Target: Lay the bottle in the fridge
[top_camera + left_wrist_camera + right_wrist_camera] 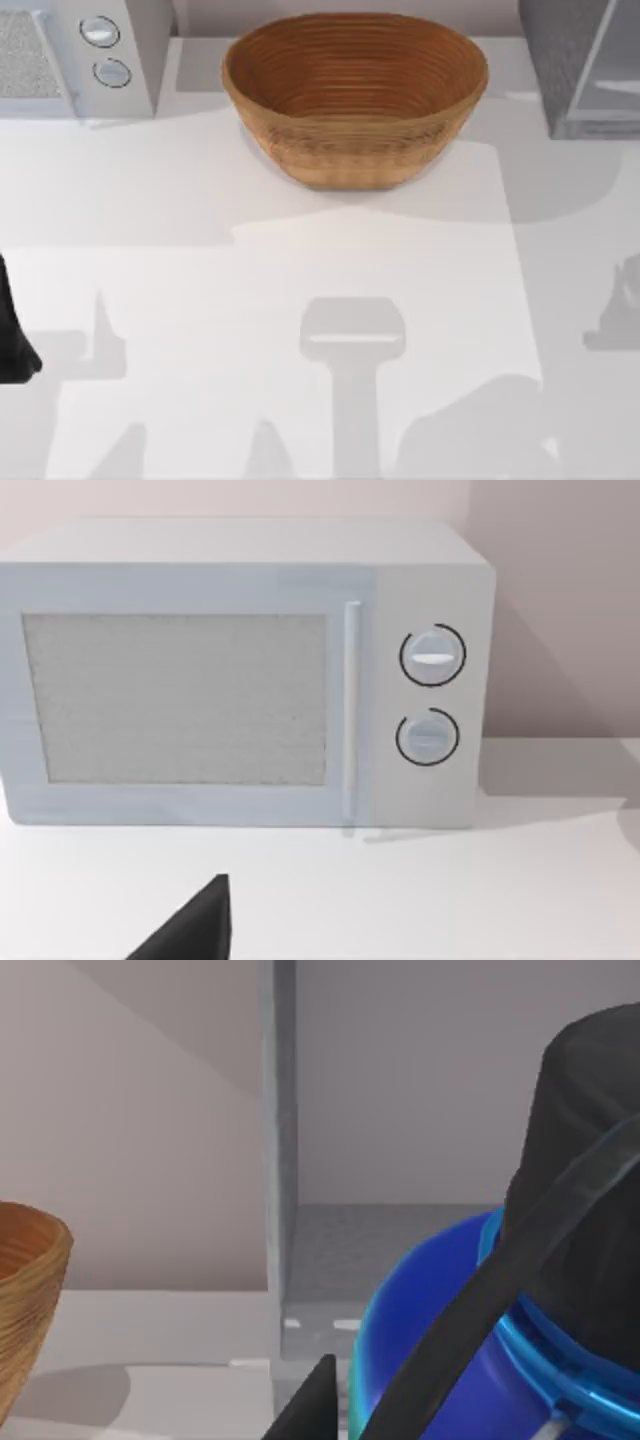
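Closest to the right wrist camera, the bottle (440, 1330) loomed large: blue shoulder, turquoise rim, black cap (585, 1160) and a thin dark loop (480, 1310) across it. It seemed carried by the right tool, one dark fingertip (310, 1405) showing beside it, though I could not tell how firmly the jaws closed. Just beyond stood the fridge (285, 1160), its door open and its speckled grey floor visible inside. Seen from above, the fridge (580, 60) sat at the table's (300, 280) far right corner, a woven basket (355, 95) at centre back, a microwave (80, 55) at far left. The left tool (190, 930) waited near the microwave, grip state unclear. The risks, as I judged them: the bottle could clip the fridge's frame on entry, or, being round, roll out if released on its side too near the sill.
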